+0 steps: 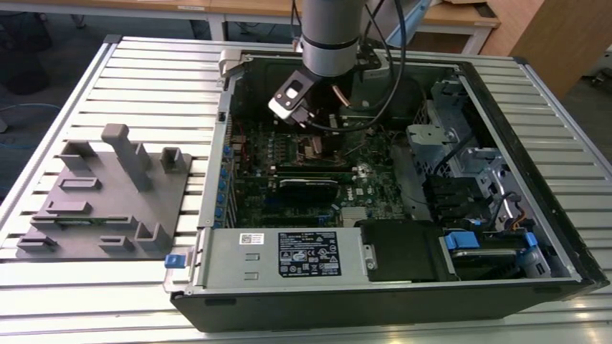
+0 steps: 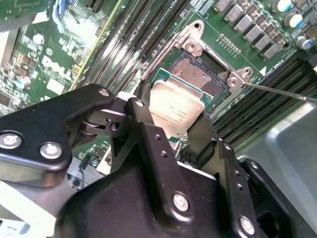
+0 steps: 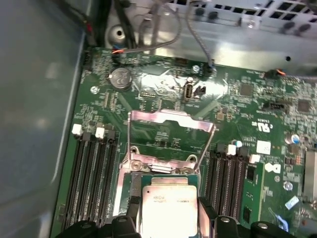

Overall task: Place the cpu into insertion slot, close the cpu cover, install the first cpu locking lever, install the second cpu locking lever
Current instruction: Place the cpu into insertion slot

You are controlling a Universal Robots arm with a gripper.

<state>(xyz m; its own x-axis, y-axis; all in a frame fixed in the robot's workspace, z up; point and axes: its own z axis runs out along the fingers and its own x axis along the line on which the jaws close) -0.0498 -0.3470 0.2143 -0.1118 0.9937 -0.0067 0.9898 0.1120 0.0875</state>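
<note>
Claw (image 2: 174,106) clenched on the cpu (image 2: 171,116), held just over the insertion slot (image 2: 199,74). Second wrist view shows the slot's bare contact field beyond the chip. First wrist view shows the cpu cover (image 3: 171,123) swung open.

One cpu (image 3: 168,208), one insertion slot (image 2: 195,74), one cpu cover (image 3: 171,119), one claw (image 2: 172,108).

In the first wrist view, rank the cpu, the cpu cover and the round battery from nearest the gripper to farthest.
1. cpu, held in the gripper.
2. cpu cover, open, just beyond it.
3. round battery, farther on, toward the board's corner.
</note>
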